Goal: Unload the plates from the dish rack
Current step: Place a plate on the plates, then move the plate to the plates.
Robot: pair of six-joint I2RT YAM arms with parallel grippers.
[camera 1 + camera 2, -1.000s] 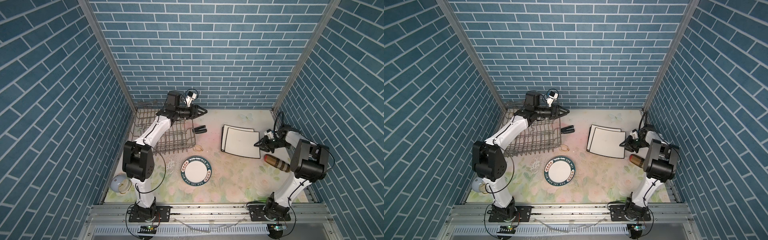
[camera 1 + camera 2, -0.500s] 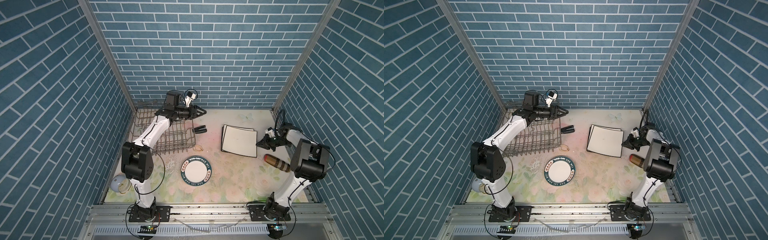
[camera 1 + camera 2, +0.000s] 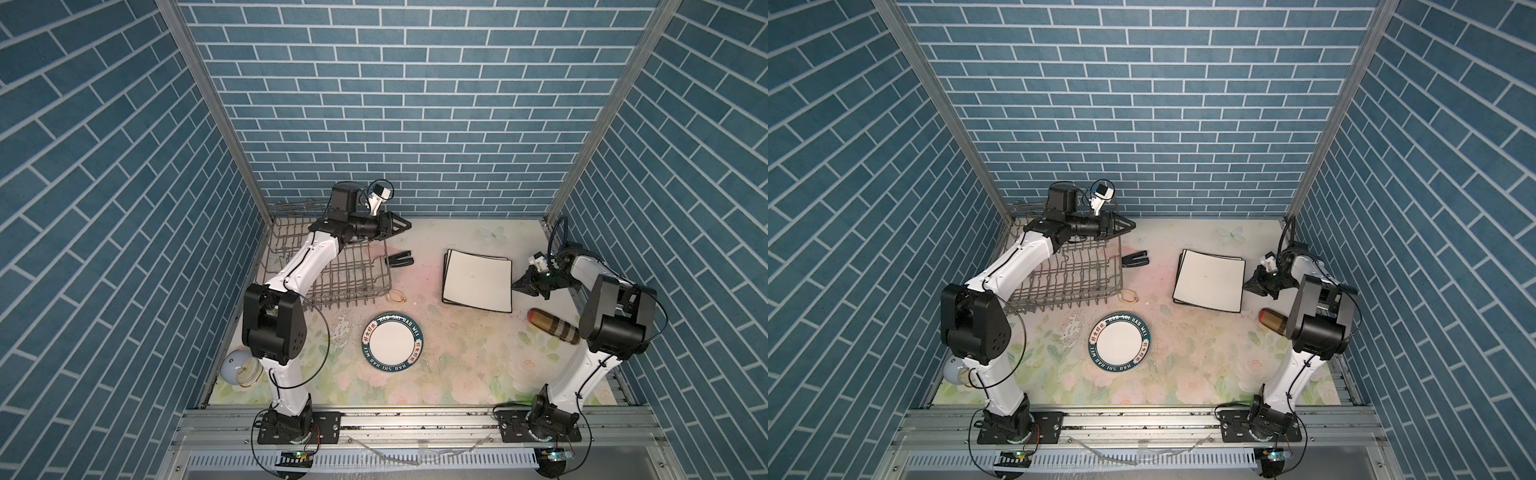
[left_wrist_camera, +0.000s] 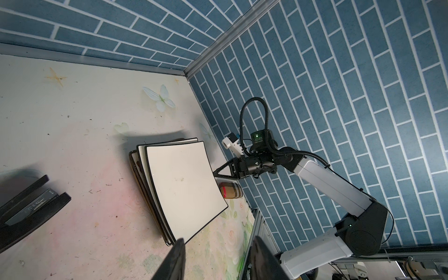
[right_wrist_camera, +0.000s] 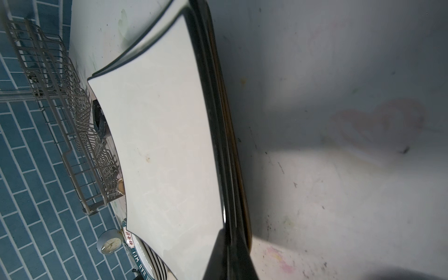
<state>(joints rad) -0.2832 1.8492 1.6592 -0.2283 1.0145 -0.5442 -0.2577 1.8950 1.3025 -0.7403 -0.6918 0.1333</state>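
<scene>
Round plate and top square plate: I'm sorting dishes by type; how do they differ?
The round plate is circular with a lettered dark teal rim; the top square plate is square with a black edge. The round plate rests on other round plates; the top square plate rests on other square plates. The top square plate looks larger than the round plate. Both lie flat outside the dish rack.

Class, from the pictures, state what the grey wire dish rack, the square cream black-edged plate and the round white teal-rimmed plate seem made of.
Grey wire dish rack: metal, matt, judging by thin rigid rods. Square cream black-edged plate: probably glazed ceramic, glossy edge reflections. Round white teal-rimmed plate: ceramic or melamine; smooth, printed lettering.
</scene>
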